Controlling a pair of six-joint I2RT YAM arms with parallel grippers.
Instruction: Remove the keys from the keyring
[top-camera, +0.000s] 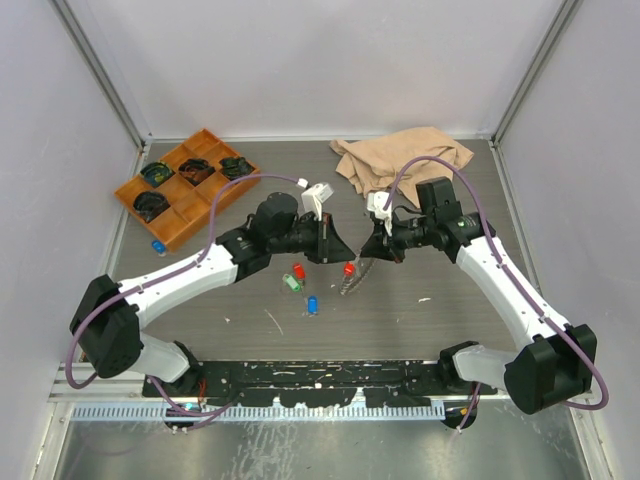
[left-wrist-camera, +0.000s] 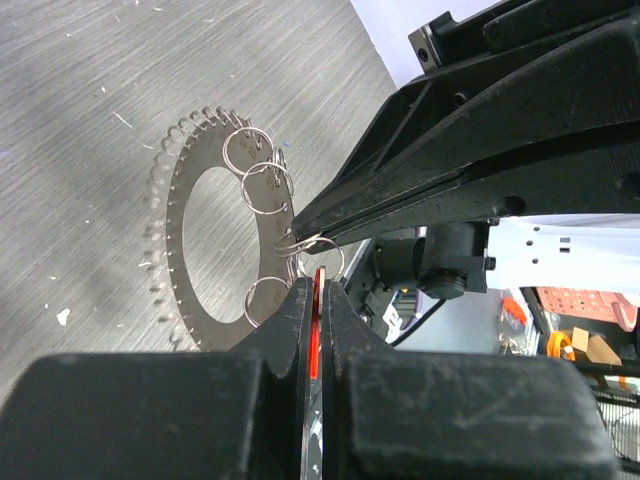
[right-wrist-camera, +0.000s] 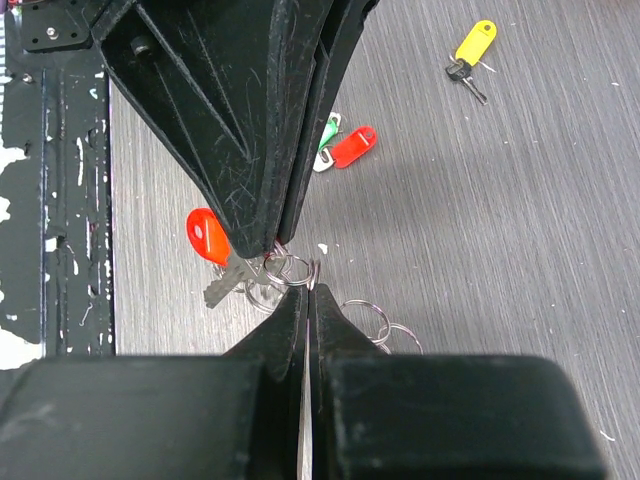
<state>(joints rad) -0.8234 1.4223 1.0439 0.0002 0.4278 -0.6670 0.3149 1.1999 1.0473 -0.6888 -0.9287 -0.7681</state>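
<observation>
While my left gripper (left-wrist-camera: 318, 300) is pinched tight on the tag of the red-tagged key (right-wrist-camera: 207, 234), my right gripper (right-wrist-camera: 305, 292) is closed just as narrowly on one small split ring (left-wrist-camera: 298, 240) beside it, so the two sets of tips nearly meet. The keyring (left-wrist-camera: 172, 262), a grey metal disc with a spiky rim and a hollow centre, sits right at those tips, with more thin rings looped through its rim. In the top view it shows just below the held red tag, near the middle of the table (top-camera: 400, 320). I cannot tell whether it rests on the surface or hangs a little clear.

Near the keyring, on its left, lie a loose red key (top-camera: 298, 271) and a green key (top-camera: 291, 283), close together. The green tag carries a white label panel, too small to read. A blue key (top-camera: 313, 305) lies left of the keyring and nearer my bases. A yellow key (right-wrist-camera: 470, 50) lies well apart from the keyring in the right wrist view. Far to the keyring's left stands an orange tray (top-camera: 185, 228) holding dark coiled bundles (top-camera: 152, 205), with a second blue key (top-camera: 158, 244) just beside its near corner. Beyond the keyring lies a crumpled beige cloth (top-camera: 400, 160). Any writing on the tags is too small for me to make out.
</observation>
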